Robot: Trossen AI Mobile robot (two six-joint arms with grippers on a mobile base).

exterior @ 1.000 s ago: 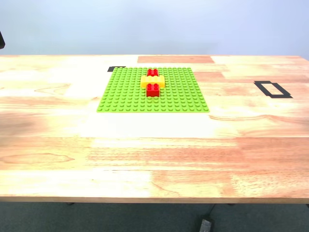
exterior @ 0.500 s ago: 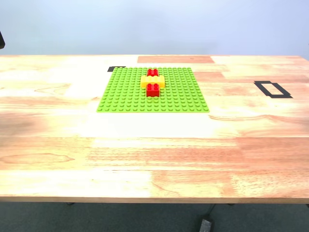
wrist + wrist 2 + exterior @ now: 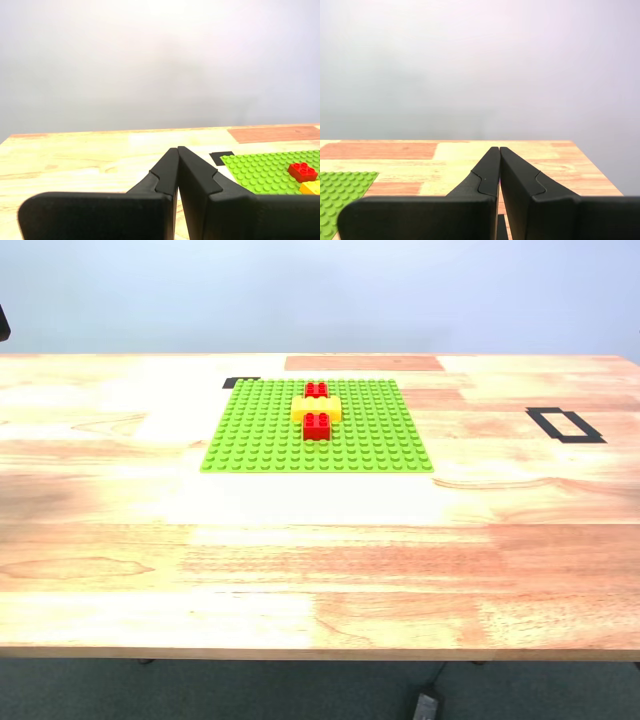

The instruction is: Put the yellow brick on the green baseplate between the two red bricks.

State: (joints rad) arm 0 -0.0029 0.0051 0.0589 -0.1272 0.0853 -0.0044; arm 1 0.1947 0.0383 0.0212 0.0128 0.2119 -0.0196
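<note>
- The yellow brick [image 3: 316, 408] sits on the green baseplate [image 3: 260, 435], between the two red bricks [image 3: 316, 425], and it seems to touch both of them; the three make one short row going away from the camera in the exterior view.
- I judge the task as done, because the brick lies flat and nothing holds it.
- The brick is hard plastic, so I think it is light, stiff and a little slippery, not fragile. If it must be taken again, the two free short ends are the place to grip, because the long sides are closed by the red bricks.
- The baseplate works here as the only holder; it carries these three bricks and nothing more.
- My first gripper [image 3: 178, 150] has the jaws together and empty, above the table [image 3: 320, 560] beside the baseplate.
- My second gripper [image 3: 499, 149] also has the jaws together on nothing, raised over the table.
</note>
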